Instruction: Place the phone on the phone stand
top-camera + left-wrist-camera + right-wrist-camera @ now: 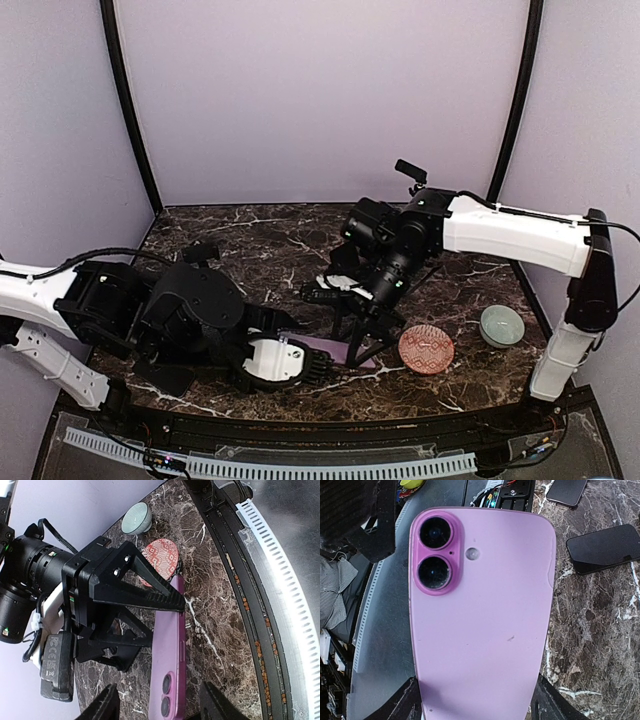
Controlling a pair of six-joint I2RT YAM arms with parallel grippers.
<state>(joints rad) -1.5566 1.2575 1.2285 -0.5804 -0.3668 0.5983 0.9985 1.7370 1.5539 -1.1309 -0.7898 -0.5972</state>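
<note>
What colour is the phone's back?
The phone is pinkish purple; right wrist view shows it best.

My left arm [35,292] and right arm [510,230] are wearing white shells over black joints; black cables [56,536] are trailing along both. My right tool [366,344] is showing black, triangular, ridged fingers [145,587] fastened by small screws [120,571].

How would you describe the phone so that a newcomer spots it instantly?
Above the dark marble table, look near the middle of the front edge. The phone is there, left of a round red patterned disc and a pale green bowl. It alone is a flat lilac-pink rectangle with twin camera lenses.
</note>
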